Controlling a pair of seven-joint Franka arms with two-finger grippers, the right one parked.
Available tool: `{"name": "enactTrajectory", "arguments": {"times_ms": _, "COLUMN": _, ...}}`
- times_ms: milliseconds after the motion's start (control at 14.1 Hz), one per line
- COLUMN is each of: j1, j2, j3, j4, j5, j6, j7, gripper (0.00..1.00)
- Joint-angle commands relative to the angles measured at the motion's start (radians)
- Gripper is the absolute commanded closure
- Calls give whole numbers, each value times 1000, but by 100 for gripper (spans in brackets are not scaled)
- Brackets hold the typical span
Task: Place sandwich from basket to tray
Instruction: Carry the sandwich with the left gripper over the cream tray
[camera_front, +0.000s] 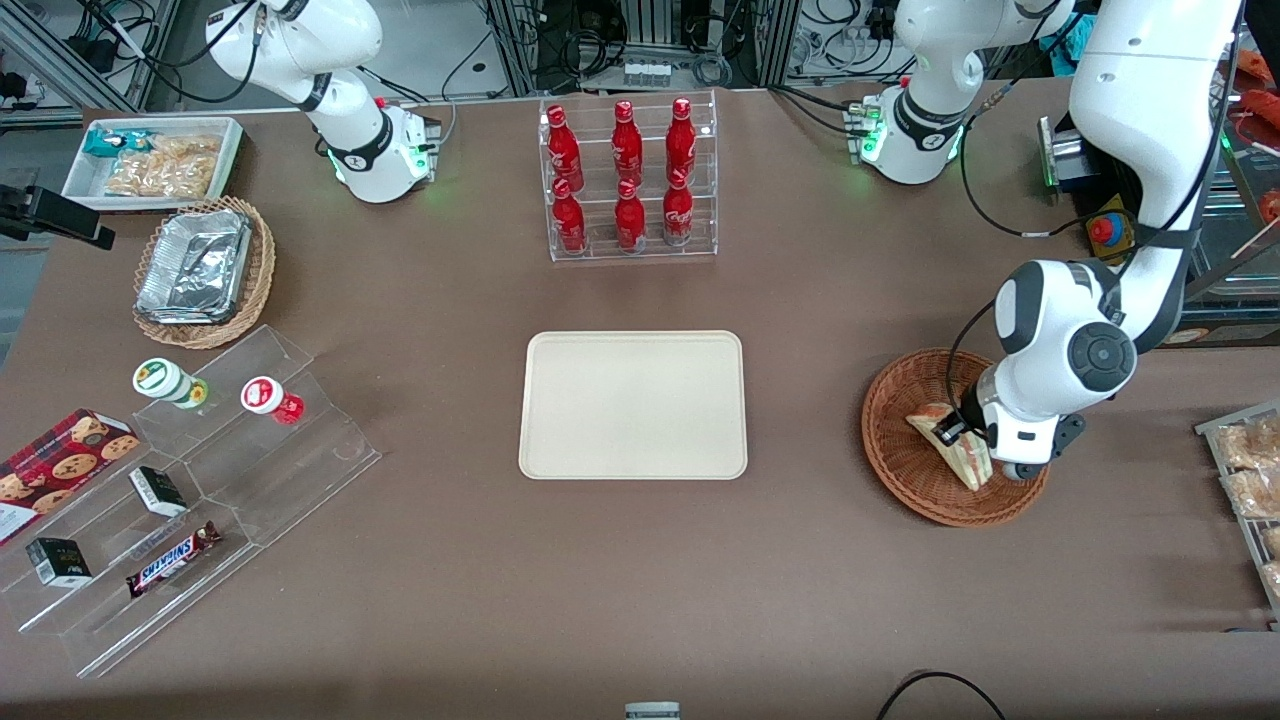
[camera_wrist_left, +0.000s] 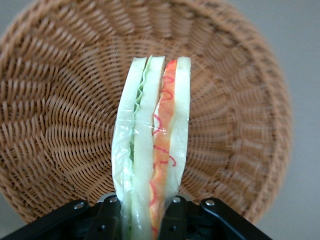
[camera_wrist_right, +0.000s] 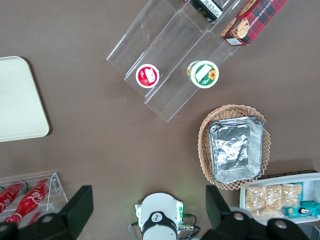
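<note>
Wrist view: pincer (camera_wrist_left: 142, 212) grips clear-wrapped triangular sandwich (camera_wrist_left: 152, 145) over woven basket (camera_wrist_left: 60, 125).

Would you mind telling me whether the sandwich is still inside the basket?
Yes, it is within the basket. The sandwich is pinched between the gripper jaws; whether it is lifted cannot be told.

Your front camera looked steeply down from high over the table (camera_front: 640, 600), taking in both arm bases. Your left wrist camera sat close above the basket (camera_wrist_left: 60, 125), past the claw (camera_wrist_left: 142, 212), sharing it with the front view. Your right wrist camera looked straight down, sharing the tray (camera_wrist_right: 17, 100) corner.
</note>
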Motion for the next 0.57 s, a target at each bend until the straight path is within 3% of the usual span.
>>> {"name": "enactTrajectory", "arguments": {"times_ms": 0, "j1": -53, "j2": -78, "j3": -55, "j4": 54, "j5": 12, "j6": -126, "j7": 1, "gripper": 84}}
{"name": "enactTrajectory", "arguments": {"times_ms": 213, "j1": -206, "j2": -26, "j3": -104, "j4": 195, "j5": 12, "j6": -252, "j7": -12, "gripper": 84}}
{"name": "enactTrajectory", "arguments": {"times_ms": 496, "j1": -441, "j2": 117, "j3": -104, "j4": 378, "j5": 5, "j6": -263, "j7": -111, "gripper": 83}}
